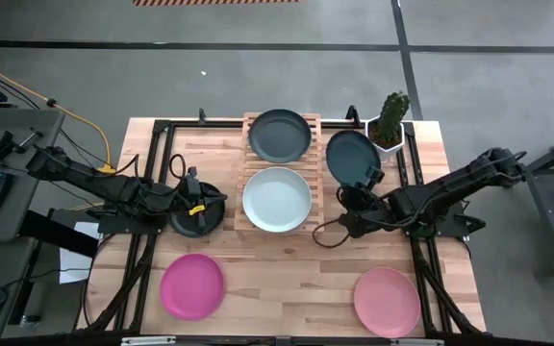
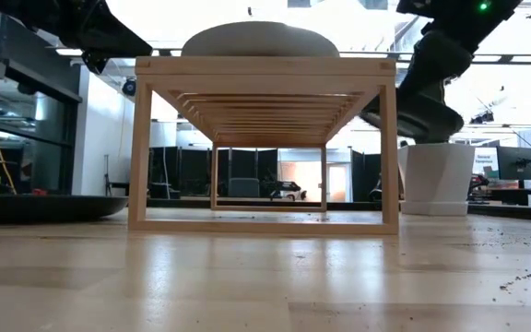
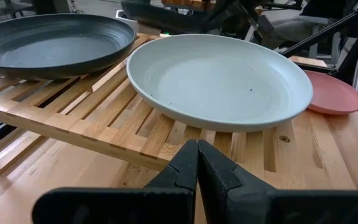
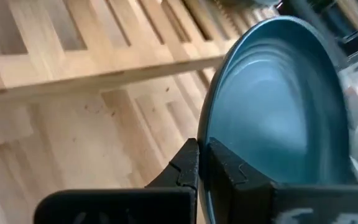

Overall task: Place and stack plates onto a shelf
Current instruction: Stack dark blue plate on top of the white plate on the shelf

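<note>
High view: your right gripper (image 1: 362, 189), right of centre, is clenched on the rim of the teal-grey plate (image 1: 352, 156), carried tilted just right of the shelf (image 1: 250, 171) and beside the cactus pot (image 1: 390, 135). Your left gripper (image 1: 203, 204), left of centre, is shut and empty, high above the black plate (image 1: 191, 217) at the shelf's left edge. On the slats you see a dark plate (image 1: 280, 134) above a mint plate (image 1: 277, 199). The magenta plate (image 1: 191, 285) lies lower left, the salmon plate (image 1: 387, 300) lower right.
</note>
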Controlling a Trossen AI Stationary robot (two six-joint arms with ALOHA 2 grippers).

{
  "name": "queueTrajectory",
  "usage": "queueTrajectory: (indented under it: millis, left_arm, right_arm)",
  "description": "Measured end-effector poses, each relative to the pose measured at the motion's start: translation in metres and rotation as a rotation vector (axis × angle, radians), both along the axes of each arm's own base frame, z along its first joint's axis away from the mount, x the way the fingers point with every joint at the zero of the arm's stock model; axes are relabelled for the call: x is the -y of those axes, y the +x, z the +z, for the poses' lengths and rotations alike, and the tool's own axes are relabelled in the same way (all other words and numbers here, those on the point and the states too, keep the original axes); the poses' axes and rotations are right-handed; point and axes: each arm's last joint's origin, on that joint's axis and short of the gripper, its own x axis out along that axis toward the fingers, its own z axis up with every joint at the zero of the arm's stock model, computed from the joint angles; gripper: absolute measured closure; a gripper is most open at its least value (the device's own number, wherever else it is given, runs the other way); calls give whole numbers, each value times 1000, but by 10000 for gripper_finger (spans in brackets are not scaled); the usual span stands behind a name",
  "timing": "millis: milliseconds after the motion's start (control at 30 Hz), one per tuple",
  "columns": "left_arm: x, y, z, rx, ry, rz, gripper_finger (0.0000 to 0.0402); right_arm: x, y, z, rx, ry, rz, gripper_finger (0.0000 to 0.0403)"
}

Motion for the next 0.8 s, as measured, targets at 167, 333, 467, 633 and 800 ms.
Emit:
queueTrajectory:
  millis: [167, 333, 467, 633, 800]
  left_arm:
    - [0, 0, 0, 0, 0, 0, 402]
    - [0, 0, 0, 0, 0, 0, 402]
    - [0, 0, 0, 0, 0, 0, 401]
    - [0, 0, 0, 1, -1, 0, 401]
    - [0, 0, 0, 3, -8, 3, 401]
  right_arm:
    - [-6, 3, 4, 7, -91, 61, 403]
    - [-22, 11, 12, 13, -198, 212, 403]
    - [-36, 17, 20, 6, -297, 365, 403]
    - [-47, 24, 31, 11, -386, 511, 403]
    - [-55, 32, 37, 14, -438, 729, 403]
